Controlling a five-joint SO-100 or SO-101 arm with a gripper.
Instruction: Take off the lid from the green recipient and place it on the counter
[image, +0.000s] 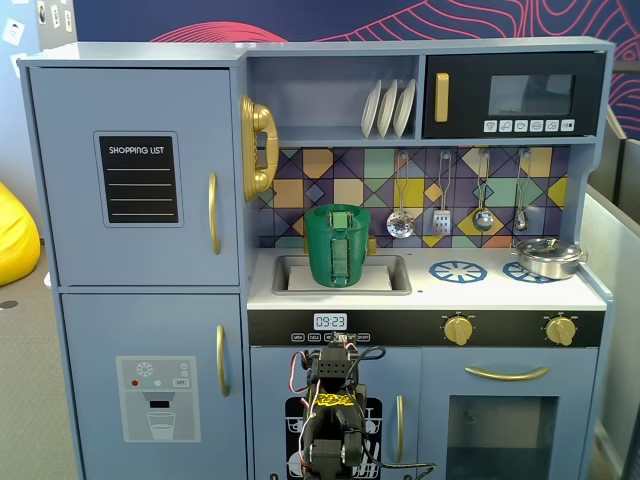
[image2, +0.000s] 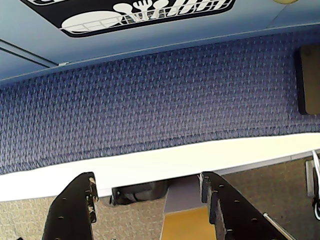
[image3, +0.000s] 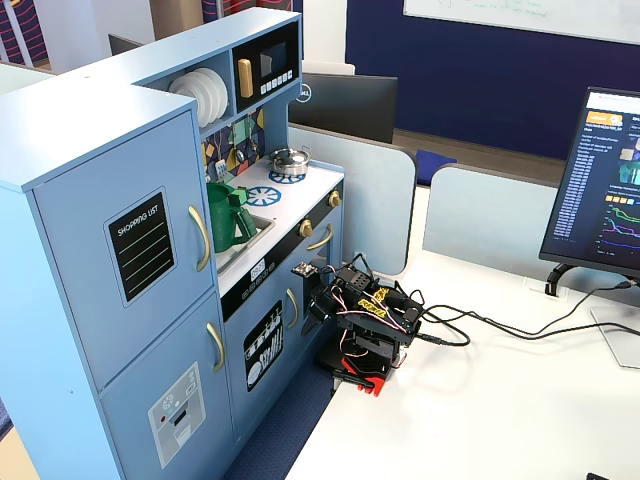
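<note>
The green recipient (image: 338, 248) stands upright in the recessed sink of the white counter (image: 490, 291). It also shows in another fixed view (image3: 226, 218). The flat green lid (image: 338, 211) rests on its rim. My arm (image: 334, 410) is folded low on the white table in front of the kitchen, far below the counter. My gripper (image2: 147, 181) is open and empty, with its black fingers (image2: 80, 200) wide apart over the table edge and the blue carpet. In a fixed view it (image3: 318, 304) points at the lower door.
A silver pot (image: 548, 257) sits on the right burner ring. A blue burner ring (image: 458, 270) lies bare beside the sink. Utensils (image: 401, 222) hang on the tiled back wall. A monitor (image3: 605, 205) and cables (image3: 500, 330) are on the white table.
</note>
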